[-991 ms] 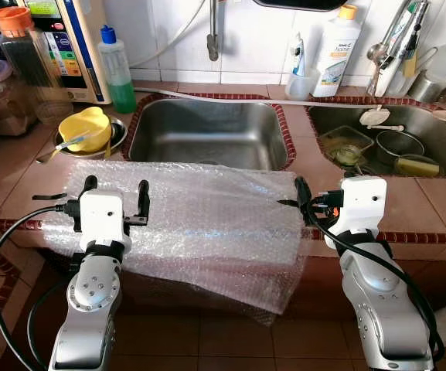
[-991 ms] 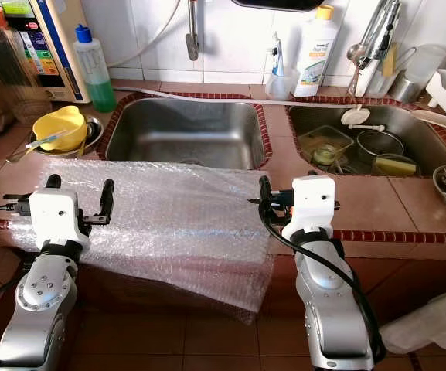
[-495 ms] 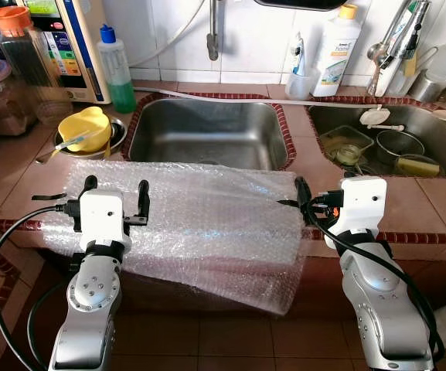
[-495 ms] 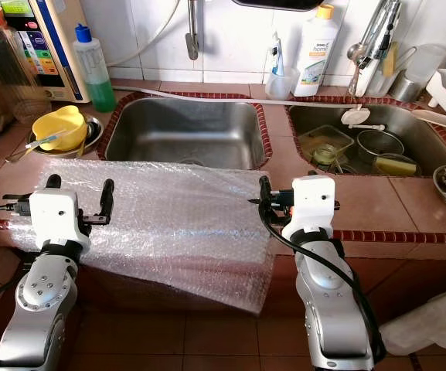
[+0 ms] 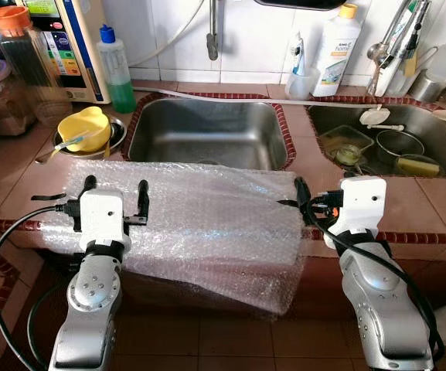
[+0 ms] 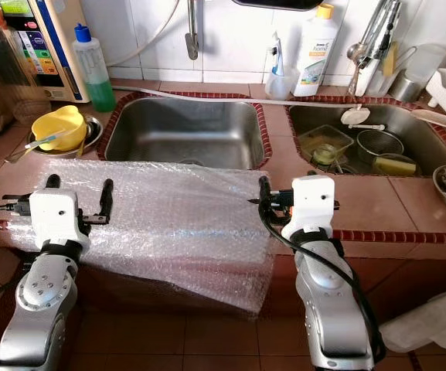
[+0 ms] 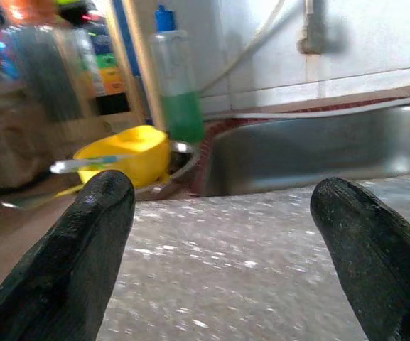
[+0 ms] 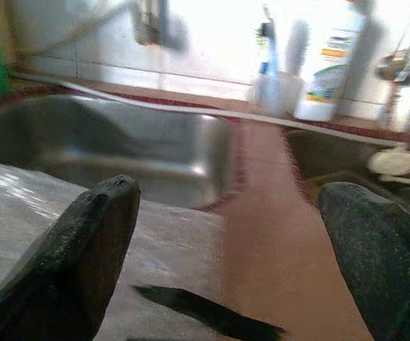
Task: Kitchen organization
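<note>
We see two silver arms with rounded metal segments, the left one studded with small screws around its joint. Each ends in a white boxy wrist block carrying the left gripper (image 5: 114, 195) and right gripper (image 5: 303, 199), both with long black fingers (image 7: 84, 263). Black cables loop along each arm.

The right tool (image 8: 226, 263) has its two black fingers (image 8: 69, 263) spread wide apart; under the near finger lies a sheet of bubble wrap (image 8: 27, 213) on the reddish tabletop (image 8: 261, 234); beyond the fingers sits a steel sink (image 8: 126, 145); farther off, blurred, a tap (image 8: 148, 21), a cup (image 8: 272, 92) and a white bottle (image 8: 325, 78) stand by the wall.
</note>
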{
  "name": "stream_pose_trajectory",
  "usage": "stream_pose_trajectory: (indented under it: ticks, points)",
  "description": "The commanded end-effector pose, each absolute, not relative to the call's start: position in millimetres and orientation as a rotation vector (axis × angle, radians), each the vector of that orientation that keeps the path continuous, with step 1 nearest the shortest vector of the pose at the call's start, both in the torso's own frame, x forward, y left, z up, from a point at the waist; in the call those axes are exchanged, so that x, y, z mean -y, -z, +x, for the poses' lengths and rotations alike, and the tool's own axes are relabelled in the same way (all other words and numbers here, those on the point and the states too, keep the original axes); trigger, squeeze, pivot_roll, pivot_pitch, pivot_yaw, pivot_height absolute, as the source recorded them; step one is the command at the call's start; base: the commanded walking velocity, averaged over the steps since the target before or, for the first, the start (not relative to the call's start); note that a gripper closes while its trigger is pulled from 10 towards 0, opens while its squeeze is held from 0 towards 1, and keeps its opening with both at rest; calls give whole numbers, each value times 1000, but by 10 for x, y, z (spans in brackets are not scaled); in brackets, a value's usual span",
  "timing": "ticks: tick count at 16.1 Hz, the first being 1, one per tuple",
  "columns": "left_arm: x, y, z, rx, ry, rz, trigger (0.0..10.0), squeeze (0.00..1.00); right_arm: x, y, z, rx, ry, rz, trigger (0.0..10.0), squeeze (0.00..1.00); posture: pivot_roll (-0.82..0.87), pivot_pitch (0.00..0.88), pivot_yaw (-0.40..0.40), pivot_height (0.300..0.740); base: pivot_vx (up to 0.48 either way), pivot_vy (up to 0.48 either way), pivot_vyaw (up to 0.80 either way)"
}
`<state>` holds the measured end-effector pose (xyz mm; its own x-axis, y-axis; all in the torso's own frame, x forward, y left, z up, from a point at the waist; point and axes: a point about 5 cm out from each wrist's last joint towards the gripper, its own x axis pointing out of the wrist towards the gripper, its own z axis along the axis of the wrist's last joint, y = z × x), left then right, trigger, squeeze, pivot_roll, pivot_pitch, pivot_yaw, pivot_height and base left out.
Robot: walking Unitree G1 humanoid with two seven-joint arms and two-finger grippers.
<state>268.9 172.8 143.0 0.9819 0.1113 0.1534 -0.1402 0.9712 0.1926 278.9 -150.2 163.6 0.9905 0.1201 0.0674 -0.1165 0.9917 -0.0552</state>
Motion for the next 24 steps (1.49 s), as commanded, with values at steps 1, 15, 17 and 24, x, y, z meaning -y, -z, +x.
stream_pose_trajectory:
  ticks: [1,15,17,24]
  points:
    - [-1719,-1436,2718,139,-145,216,10000,0,1423,-1716,2789,88,-170,-19,10000,0,17,42,7,740,0,0,0]
    - [-1737,-1574,2745,195,-130,187,10000,0,1370,-1793,2786,107,-245,15,10000,0,10,29,-1,740,0,0,0]
    - [-1727,-1581,2750,198,-126,184,10000,0,1361,-1803,2785,113,-255,1,10000,0,10,29,-1,740,120,0,0]
    - [-1722,-1573,2757,194,-117,184,10000,0,1339,-1807,2784,118,-270,-14,10000,0,11,26,-1,740,190,0,0]
